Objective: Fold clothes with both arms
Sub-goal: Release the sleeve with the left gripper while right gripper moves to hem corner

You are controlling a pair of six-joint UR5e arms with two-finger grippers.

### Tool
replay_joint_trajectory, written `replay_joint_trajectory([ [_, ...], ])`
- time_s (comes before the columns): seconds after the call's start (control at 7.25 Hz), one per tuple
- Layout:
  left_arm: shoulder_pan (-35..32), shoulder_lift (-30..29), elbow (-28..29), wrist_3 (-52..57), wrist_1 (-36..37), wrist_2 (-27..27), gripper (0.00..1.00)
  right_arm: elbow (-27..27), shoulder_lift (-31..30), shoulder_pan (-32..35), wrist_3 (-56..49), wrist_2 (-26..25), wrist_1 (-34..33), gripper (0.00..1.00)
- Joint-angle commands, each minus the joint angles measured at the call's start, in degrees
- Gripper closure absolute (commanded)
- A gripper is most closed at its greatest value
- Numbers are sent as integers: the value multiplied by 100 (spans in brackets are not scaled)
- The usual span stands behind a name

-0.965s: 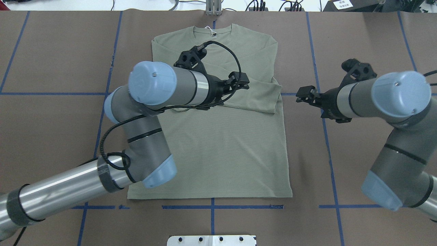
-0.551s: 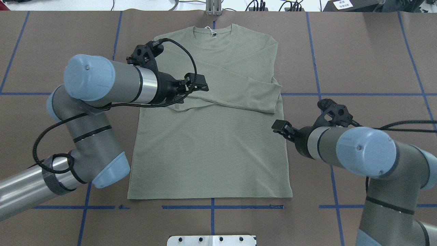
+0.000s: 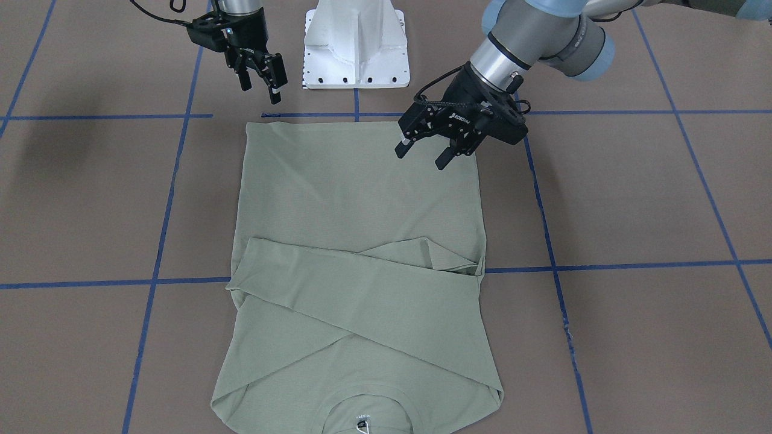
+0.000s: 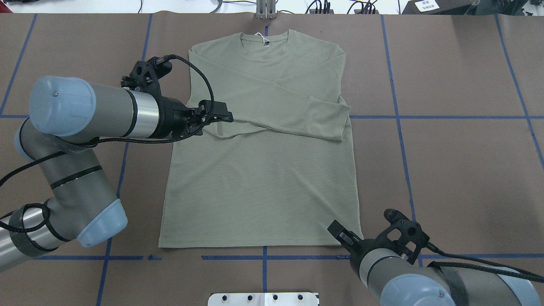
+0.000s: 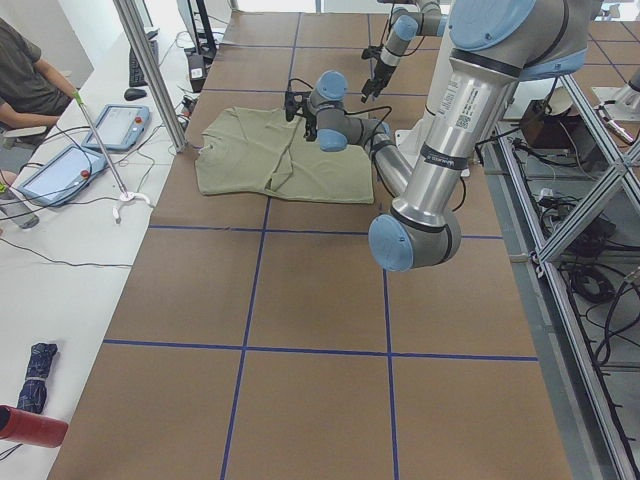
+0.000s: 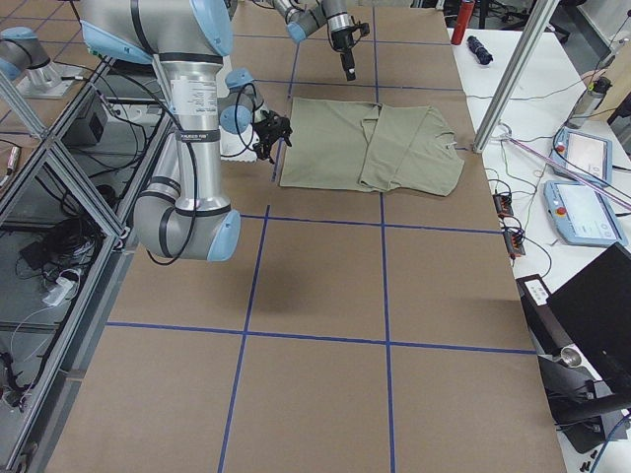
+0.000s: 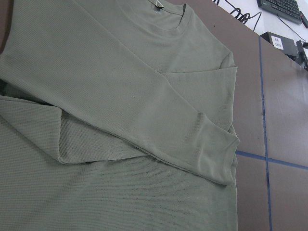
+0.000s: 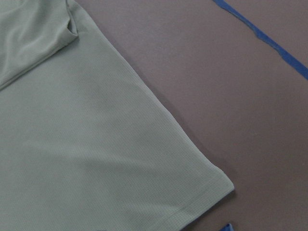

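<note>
The pale green shirt point(image 4: 263, 187) lies flat and face up on the brown table point(image 4: 450, 170). Its long axis runs straight away from the robot: the collar point(image 4: 265, 36) points to the far edge, the hem point(image 4: 259, 244) to the robot's base. Both sleeves point(image 4: 297, 112) are crossed over the chest. The left gripper point(image 3: 420, 155) hangs over the shirt's left side near the crossed sleeves, fingers spread and holding nothing. The right gripper point(image 3: 260, 90) sits by the hem's right corner, fingers also apart; it appears to be clear of the fabric, though its height is hard to judge.
</note>
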Motion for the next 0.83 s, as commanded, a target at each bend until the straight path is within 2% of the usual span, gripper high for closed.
replay_joint_trajectory([
  [0.0, 3, 7, 15, 3, 0, 11, 4, -380, 72, -226, 455, -70, -20, 9],
  [0.28, 21, 7, 41, 4, 0, 20, 4, -495, 72, 27, 359, -78, -12, 12],
  [0.69, 30, 7, 41, -5, -9, 20, 4, -864, 64, 64, 340, -78, 6, 12],
])
